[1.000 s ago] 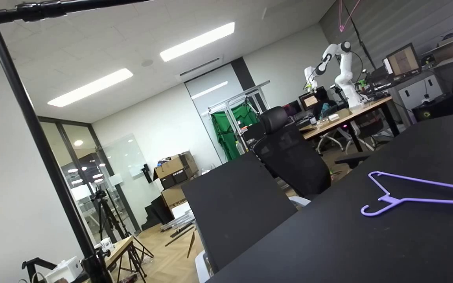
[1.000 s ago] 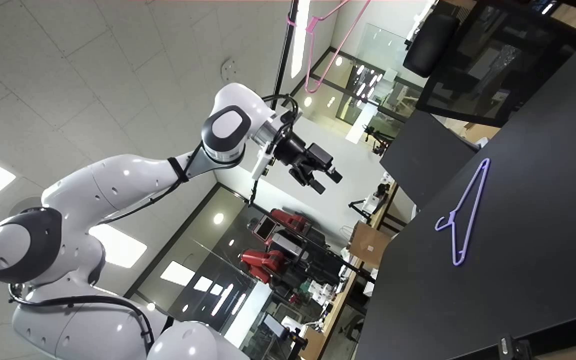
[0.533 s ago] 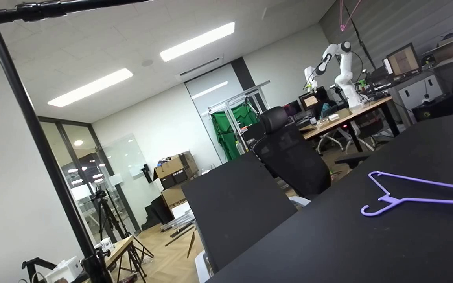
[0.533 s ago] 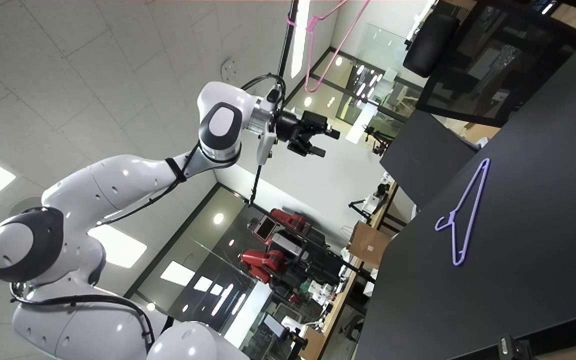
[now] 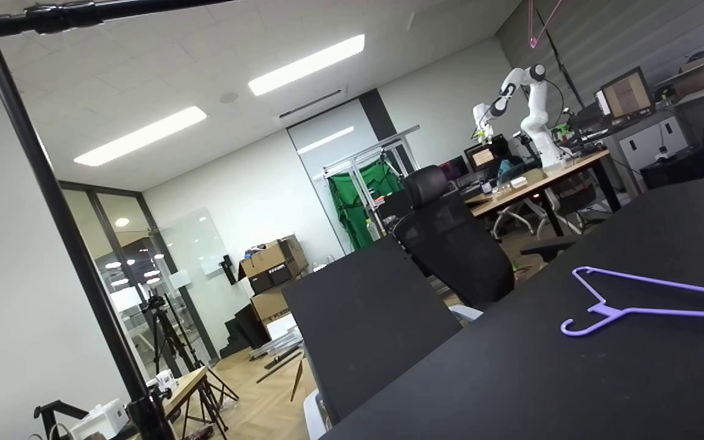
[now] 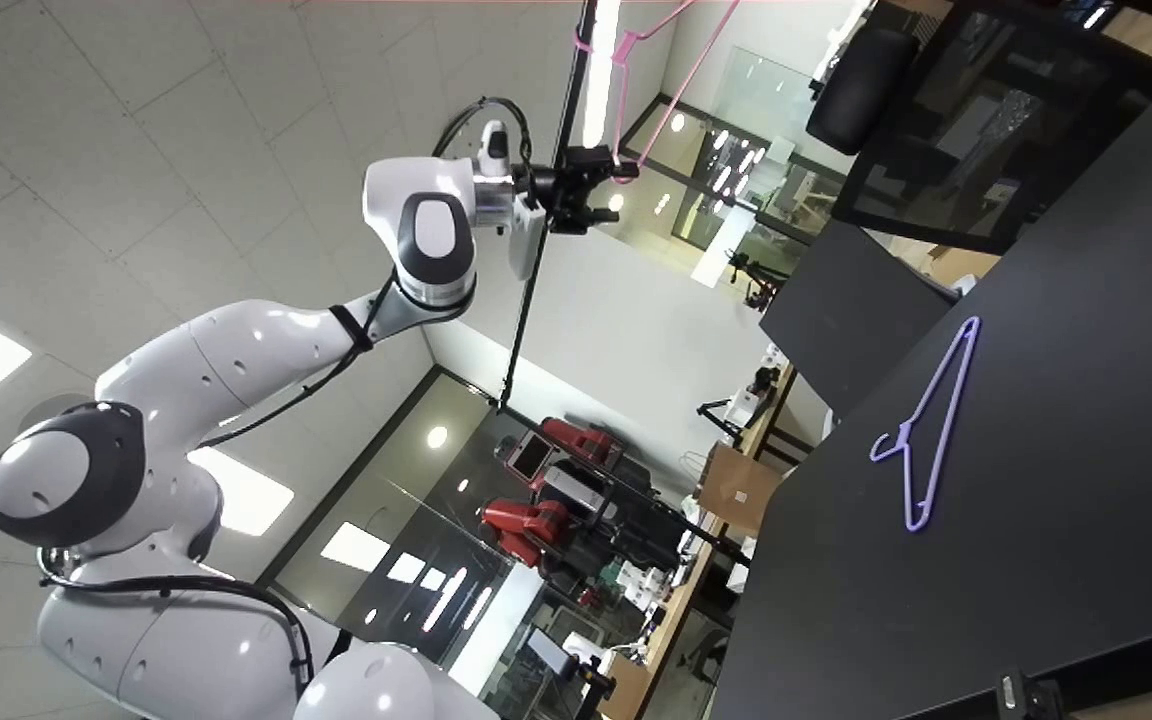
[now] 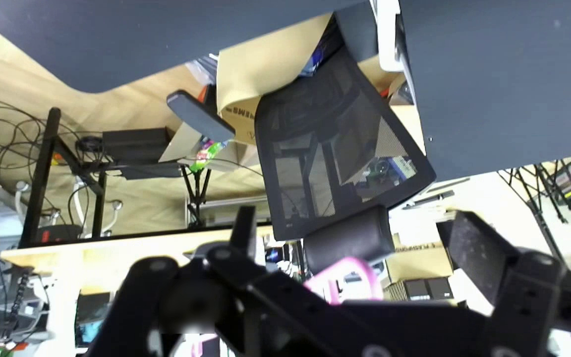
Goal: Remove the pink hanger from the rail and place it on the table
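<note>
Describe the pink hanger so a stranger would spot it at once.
In an exterior view, follow the big white robot arm to its black gripper, which overlaps a slanting black rail. Up that rail, the pink hanger is hooked on, running off the picture's top edge. Its pink colour and hanging place set it apart from the purple hanger lying on the black table.

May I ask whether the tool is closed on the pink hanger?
No, the wrist view shows the tool wide open, with part of the pink hanger visible between its fingers.
</note>
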`<state>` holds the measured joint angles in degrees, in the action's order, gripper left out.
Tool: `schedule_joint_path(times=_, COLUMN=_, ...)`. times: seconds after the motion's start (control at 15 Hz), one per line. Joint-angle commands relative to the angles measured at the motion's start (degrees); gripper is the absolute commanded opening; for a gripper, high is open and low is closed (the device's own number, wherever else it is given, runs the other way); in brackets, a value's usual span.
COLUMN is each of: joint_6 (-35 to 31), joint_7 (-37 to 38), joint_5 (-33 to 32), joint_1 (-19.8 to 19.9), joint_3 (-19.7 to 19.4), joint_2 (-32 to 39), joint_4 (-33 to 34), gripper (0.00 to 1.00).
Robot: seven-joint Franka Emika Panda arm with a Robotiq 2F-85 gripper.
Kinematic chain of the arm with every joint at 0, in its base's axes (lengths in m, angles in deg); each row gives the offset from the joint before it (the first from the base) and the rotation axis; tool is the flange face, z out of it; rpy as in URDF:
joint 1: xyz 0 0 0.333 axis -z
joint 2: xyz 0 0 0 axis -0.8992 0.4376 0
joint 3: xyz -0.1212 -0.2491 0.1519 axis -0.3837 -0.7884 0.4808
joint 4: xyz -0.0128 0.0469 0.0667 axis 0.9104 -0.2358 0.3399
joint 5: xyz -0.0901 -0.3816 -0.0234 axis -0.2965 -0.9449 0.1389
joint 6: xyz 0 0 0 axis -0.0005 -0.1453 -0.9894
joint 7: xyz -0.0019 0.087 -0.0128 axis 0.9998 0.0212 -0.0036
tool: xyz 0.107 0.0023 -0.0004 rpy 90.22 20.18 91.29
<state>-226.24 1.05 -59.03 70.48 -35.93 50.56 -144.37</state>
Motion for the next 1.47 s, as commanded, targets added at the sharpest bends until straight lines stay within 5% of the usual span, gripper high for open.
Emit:
schedule_joint_path(times=0.0, joint_6=-5.5, joint_7=2.1, joint_5=2.0, joint_1=-0.3, joint_3=0.3, joint_2=5.7, joint_4=7.0, gripper=1.00)
schedule_joint_path(times=1.33, joint_6=-12.9, joint_7=12.2, joint_5=-7.7, joint_1=3.6, joint_3=-1.5, joint_2=26.1, joint_4=36.0, gripper=1.00)
schedule_joint_path(times=1.4, joint_6=-13.2, joint_7=12.4, joint_5=-7.9, joint_1=3.6, joint_3=-1.8, joint_2=26.9, joint_4=36.9, gripper=0.94)
